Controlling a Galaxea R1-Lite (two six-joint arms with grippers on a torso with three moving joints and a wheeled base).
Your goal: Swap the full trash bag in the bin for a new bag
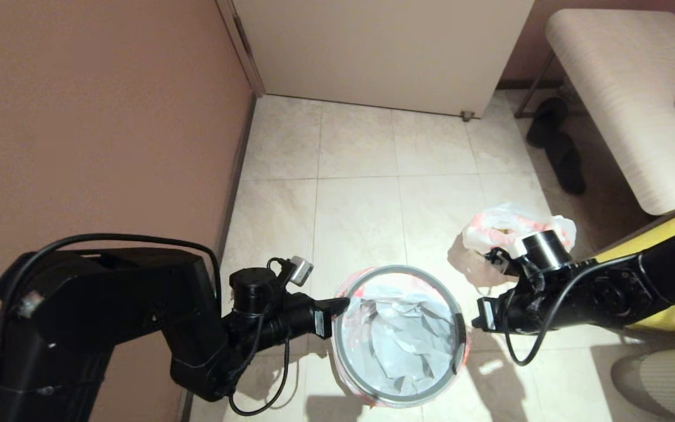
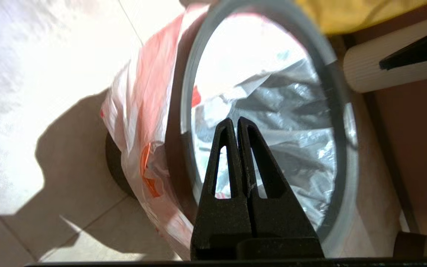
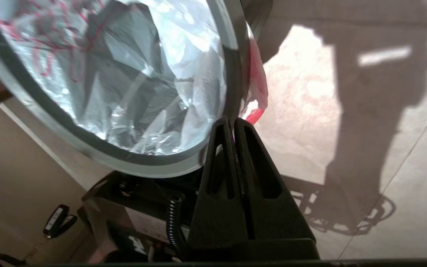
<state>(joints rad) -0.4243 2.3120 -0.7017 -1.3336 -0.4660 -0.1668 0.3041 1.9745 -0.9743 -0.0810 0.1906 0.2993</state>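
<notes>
The bin stands on the floor tiles in front of me, its grey hoop (image 1: 399, 269) seated on the mouth. The new bag (image 1: 396, 334) lines it, crumpled inside, and its orange-pink band (image 2: 150, 92) is folded down over the outside. My left gripper (image 1: 342, 305) is shut and empty, tips over the hoop's left edge (image 2: 187, 92). My right gripper (image 1: 462, 321) is shut, tips just off the hoop's right edge (image 3: 143, 167) where the band (image 3: 256, 81) hangs. The full trash bag (image 1: 501, 225) lies bunched on the floor behind my right wrist.
A pink wall (image 1: 97, 117) runs close along the left and a pale door (image 1: 384, 53) closes the far side. A bench (image 1: 624, 88) with dark slippers (image 1: 554, 140) under it stands at the right. A yellow fabric bag (image 1: 654, 237) sits below my right arm.
</notes>
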